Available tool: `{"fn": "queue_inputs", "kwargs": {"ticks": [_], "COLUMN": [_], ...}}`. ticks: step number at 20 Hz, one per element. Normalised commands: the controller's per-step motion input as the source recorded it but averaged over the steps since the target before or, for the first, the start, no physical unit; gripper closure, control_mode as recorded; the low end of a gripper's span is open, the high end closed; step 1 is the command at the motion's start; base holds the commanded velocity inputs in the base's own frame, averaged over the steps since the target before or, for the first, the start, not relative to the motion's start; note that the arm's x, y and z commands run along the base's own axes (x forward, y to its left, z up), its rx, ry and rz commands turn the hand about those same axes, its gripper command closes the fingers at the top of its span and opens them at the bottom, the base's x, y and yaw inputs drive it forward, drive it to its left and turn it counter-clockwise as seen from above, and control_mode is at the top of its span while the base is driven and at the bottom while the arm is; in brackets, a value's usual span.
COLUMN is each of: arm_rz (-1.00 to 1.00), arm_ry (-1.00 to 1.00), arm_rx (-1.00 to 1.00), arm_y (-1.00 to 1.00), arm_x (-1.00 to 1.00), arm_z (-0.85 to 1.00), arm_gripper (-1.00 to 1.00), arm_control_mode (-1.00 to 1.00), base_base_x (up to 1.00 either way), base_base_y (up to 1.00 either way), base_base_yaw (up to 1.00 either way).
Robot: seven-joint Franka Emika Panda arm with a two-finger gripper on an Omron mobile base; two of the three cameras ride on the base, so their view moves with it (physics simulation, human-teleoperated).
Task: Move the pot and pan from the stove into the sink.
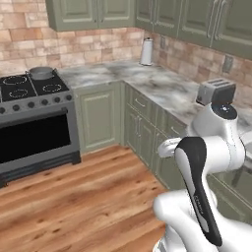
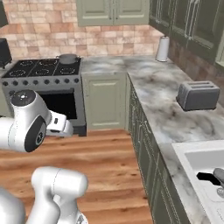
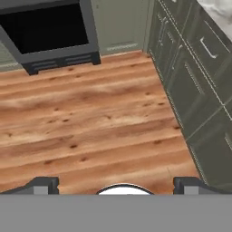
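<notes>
Claw (image 3: pixel 116 183) wide and empty, aimed down at the wood floor (image 3: pixel 90 118), pot (image 1: pixel 41 73) sitting on the stove's (image 1: pixel 29 86) far right burner, dark handle in the sink (image 2: pixel 197 164) near right likely the pan's (image 2: pixel 214 177), pot left to fetch.

Sage-green cabinets (image 1: pixel 101 115) meet marbled counters (image 1: pixel 162 86) (brick wall (image 1: pixel 74 47) behind) above a wood-plank floor (image 1: pixel 88 197).

The pot (image 1: pixel 41 73) sits on the stove's (image 1: pixel 29 91) back right burner, the counter (image 1: pixel 162 86) runs right from the stove round the corner past the paper-towel roll (image 1: pixel 146 51) and toaster (image 2: pixel 197 95) to the sink (image 2: pixel 202 162), where the pan (image 2: pixel 214 177) lies in the basin.
</notes>
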Motion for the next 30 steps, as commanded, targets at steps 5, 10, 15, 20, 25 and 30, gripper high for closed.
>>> {"fn": "queue_inputs", "kwargs": {"ticks": [5,10,15,20,25,30], "arm_rz": [0.00,0.00,0.00,0.00,0.00,0.00], "arm_ry": [0.00,0.00,0.00,0.00,0.00,0.00], "arm_rx": [0.00,0.00,0.00,0.00,0.00,0.00], "arm_y": [0.00,0.00,0.00,0.00,0.00,0.00], "arm_x": [0.00,0.00,0.00,0.00,0.00,0.00], "arm_z": [0.00,0.00,0.00,0.00,0.00,0.00], "arm_gripper": [-1.00,-1.00,-1.00,-1.00,-1.00,-1.00], "arm_control_mode": [1.00,1.00,1.00,1.00,1.00,1.00], "base_base_x": [-0.20,-0.18,-0.11,0.28,0.73,0.89], "base_base_y": [0.00,0.00,-0.01,0.00,0.03,0.10], "base_base_yaw": [0.43,0.35,0.13,0.00,0.00,0.00]}}
